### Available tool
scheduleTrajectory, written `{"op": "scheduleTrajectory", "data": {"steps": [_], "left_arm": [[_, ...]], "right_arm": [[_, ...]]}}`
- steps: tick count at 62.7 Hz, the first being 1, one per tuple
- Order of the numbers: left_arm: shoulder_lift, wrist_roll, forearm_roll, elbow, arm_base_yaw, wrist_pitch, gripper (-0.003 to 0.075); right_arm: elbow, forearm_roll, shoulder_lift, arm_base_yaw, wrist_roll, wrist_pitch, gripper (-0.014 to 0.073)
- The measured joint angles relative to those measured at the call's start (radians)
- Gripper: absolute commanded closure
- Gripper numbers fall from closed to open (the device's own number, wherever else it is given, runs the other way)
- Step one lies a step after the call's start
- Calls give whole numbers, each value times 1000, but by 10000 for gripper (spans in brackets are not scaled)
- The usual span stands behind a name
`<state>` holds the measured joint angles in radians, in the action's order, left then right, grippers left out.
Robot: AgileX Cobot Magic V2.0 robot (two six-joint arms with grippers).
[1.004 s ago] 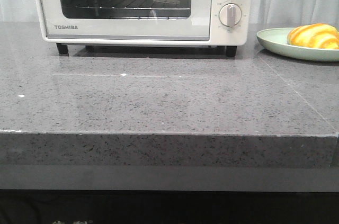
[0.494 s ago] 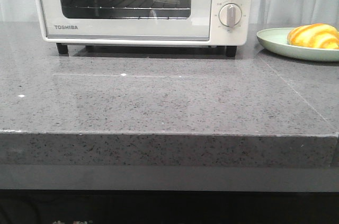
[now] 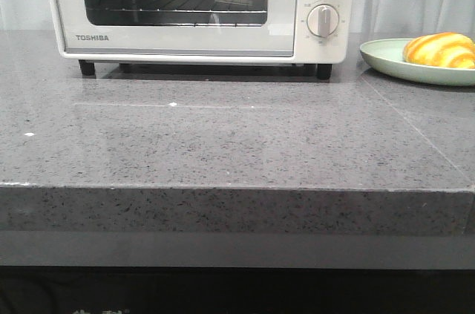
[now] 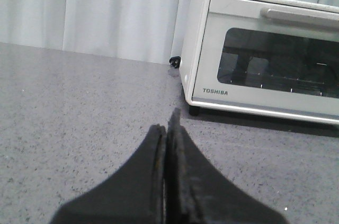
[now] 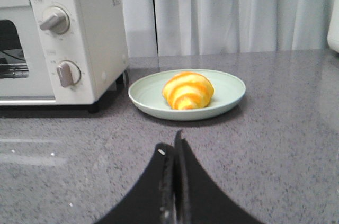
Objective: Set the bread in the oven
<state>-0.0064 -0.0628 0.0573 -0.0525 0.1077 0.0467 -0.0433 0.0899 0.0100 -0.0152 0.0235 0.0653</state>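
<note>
The bread (image 3: 439,50), a glossy yellow roll with orange stripes, lies on a pale green plate (image 3: 386,58) at the right back of the counter; it also shows in the right wrist view (image 5: 187,91). The cream-white TOSHIBA oven (image 3: 197,6) stands at the back with its glass door closed; it shows in the left wrist view (image 4: 265,57) and the right wrist view (image 5: 58,38). My left gripper (image 4: 167,128) is shut and empty, short of the oven's left corner. My right gripper (image 5: 174,147) is shut and empty, short of the plate (image 5: 228,94). Neither gripper shows in the front view.
The grey speckled counter (image 3: 237,136) ends in a front edge close to the camera. White curtains (image 5: 228,9) hang behind. A white object (image 5: 333,17) stands at the far right edge. A dark cable (image 4: 174,62) lies behind the oven's left side.
</note>
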Motion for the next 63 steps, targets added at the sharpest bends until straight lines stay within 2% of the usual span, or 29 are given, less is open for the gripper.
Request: {"op": "scheduleTrajectory", "data": {"steps": [19, 34, 46, 63], "left_arm": [[86, 0, 0, -370, 0, 254, 738], [291, 0, 0, -626, 0, 483, 738], [433, 0, 2, -665, 0, 532, 738], [560, 0, 4, -665, 0, 536, 738]], "right_arm": [[-331, 0, -33, 0, 0, 248, 713], [-583, 0, -235, 0, 0, 445, 713], [-639, -2, -388, 0, 0, 536, 713], [-639, -2, -532, 0, 0, 577, 713]]}}
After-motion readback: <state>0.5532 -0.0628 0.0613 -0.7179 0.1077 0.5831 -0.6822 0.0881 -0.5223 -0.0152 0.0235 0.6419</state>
